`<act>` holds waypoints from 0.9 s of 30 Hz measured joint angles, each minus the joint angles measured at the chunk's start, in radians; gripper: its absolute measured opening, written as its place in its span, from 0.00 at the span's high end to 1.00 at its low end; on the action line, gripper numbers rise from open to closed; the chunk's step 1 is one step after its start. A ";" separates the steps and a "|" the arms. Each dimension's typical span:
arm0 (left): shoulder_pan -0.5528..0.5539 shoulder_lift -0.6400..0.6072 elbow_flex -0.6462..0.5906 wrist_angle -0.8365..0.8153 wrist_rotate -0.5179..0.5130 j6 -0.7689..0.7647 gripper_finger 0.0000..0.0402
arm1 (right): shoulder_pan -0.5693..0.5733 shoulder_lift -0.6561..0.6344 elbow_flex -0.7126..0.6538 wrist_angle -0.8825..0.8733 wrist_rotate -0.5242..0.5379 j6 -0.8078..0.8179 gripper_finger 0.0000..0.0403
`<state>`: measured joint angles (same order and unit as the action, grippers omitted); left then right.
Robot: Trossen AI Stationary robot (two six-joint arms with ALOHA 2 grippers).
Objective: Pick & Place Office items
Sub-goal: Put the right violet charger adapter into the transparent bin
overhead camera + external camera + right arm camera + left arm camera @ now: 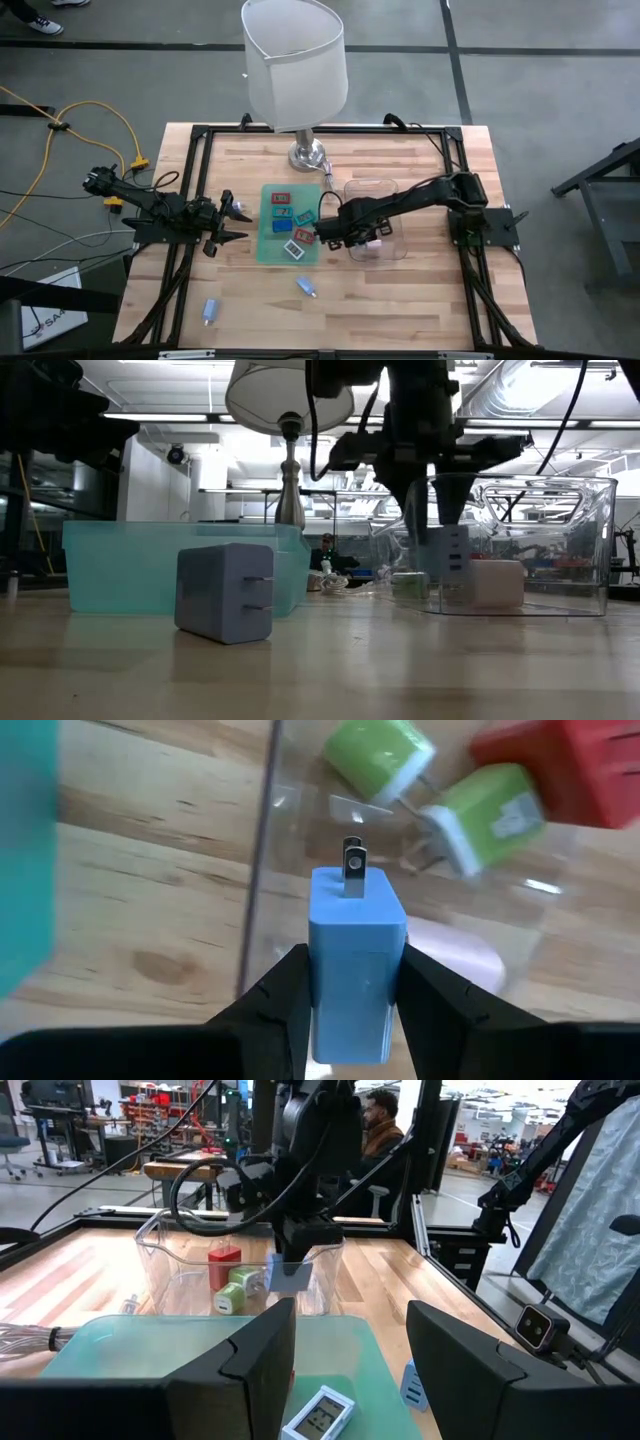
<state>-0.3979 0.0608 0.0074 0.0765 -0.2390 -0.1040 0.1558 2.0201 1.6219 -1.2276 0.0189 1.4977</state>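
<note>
Right gripper [352,985] pinches a blue charger [356,955] lengthwise, prongs pointing away, probably above the clear tray [262,850]; the high view hides it. Left gripper [236,222] spread.

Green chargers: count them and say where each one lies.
2. One green charger lies in the tray, and the second green charger lies beside it, next to the red charger. The pieces on the mat are not green chargers.
</note>
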 joint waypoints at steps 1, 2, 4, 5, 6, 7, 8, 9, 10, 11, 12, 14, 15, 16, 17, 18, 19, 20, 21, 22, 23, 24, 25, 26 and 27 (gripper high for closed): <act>0.000 0.000 0.000 0.000 0.000 0.000 0.54 | 0.000 0.000 -0.010 0.017 0.000 -0.001 0.72; 0.000 0.000 0.000 0.000 0.000 0.000 0.54 | 0.000 0.000 -0.020 0.031 -0.001 -0.001 0.72; 0.000 0.000 0.000 0.000 0.000 0.000 0.54 | 0.000 0.000 -0.040 0.055 -0.004 -0.002 0.72; 0.000 0.000 0.000 0.000 0.000 0.000 0.54 | 0.000 0.000 -0.049 0.066 -0.010 -0.005 0.73; 0.000 0.000 0.000 0.000 0.000 0.000 0.54 | 0.000 0.000 -0.058 0.081 -0.015 -0.008 0.73; 0.000 0.000 0.000 0.000 0.000 0.000 0.54 | 0.000 0.000 -0.064 0.089 -0.020 -0.009 0.73; 0.000 0.000 0.000 0.000 0.000 0.000 0.54 | 0.000 0.000 -0.069 0.096 -0.021 -0.009 0.72; 0.000 0.000 0.000 0.000 0.000 0.000 0.54 | 0.000 0.000 -0.070 0.099 -0.017 -0.009 0.72; 0.000 0.000 0.000 0.000 0.000 0.000 0.54 | 0.000 0.000 -0.070 0.099 -0.013 -0.009 0.71; 0.000 0.000 0.000 0.000 0.000 0.000 0.54 | 0.000 0.000 -0.070 0.099 -0.004 -0.010 0.70; 0.000 0.000 0.000 0.000 0.000 0.000 0.54 | 0.000 0.000 -0.070 0.100 0.006 -0.012 0.69; 0.000 0.000 0.000 0.000 0.000 0.000 0.54 | 0.000 0.000 -0.070 0.101 0.026 -0.023 0.67; 0.000 0.000 0.000 0.000 0.000 0.000 0.54 | 0.000 0.000 -0.070 0.103 0.030 -0.027 0.67; 0.000 0.000 0.000 0.000 0.000 0.000 0.54 | 0.000 0.000 -0.070 0.102 0.030 -0.028 0.66; 0.000 0.000 0.000 0.000 0.000 0.000 0.54 | 0.000 0.000 -0.070 0.102 0.030 -0.030 0.66; 0.000 0.000 0.000 0.000 0.000 0.000 0.54 | 0.000 0.000 -0.070 0.102 0.031 -0.036 0.65; 0.000 0.000 0.000 0.000 0.000 0.000 0.54 | 0.000 0.000 -0.070 0.103 0.032 -0.038 0.65; 0.000 0.000 0.000 0.000 0.000 0.000 0.54 | 0.000 0.000 -0.070 0.103 0.034 -0.039 0.65; 0.000 0.000 0.000 0.000 0.000 0.000 0.54 | 0.000 0.000 -0.070 0.102 0.036 -0.040 0.65; 0.000 0.000 0.000 0.000 0.000 0.000 0.54 | 0.000 0.000 -0.070 0.103 0.041 -0.040 0.65; 0.000 0.000 0.000 0.000 0.000 0.000 0.54 | 0.000 0.000 -0.070 0.102 0.044 -0.040 0.65; 0.000 0.000 0.000 0.000 0.000 0.000 0.54 | 0.000 0.000 -0.070 0.102 0.049 -0.040 0.65; 0.000 0.000 0.000 0.000 0.000 0.000 0.54 | 0.000 0.000 -0.070 0.103 0.054 -0.040 0.65; 0.000 0.000 0.000 0.000 0.000 0.000 0.54 | 0.000 -0.002 -0.070 0.102 0.057 -0.040 0.65; 0.000 0.000 0.000 0.000 0.000 0.000 0.54 | 0.000 -0.006 -0.070 0.103 0.060 -0.042 0.65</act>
<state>-0.3978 0.0608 0.0074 0.0761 -0.2390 -0.1036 0.1558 2.0138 1.5517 -1.1250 0.0790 1.4560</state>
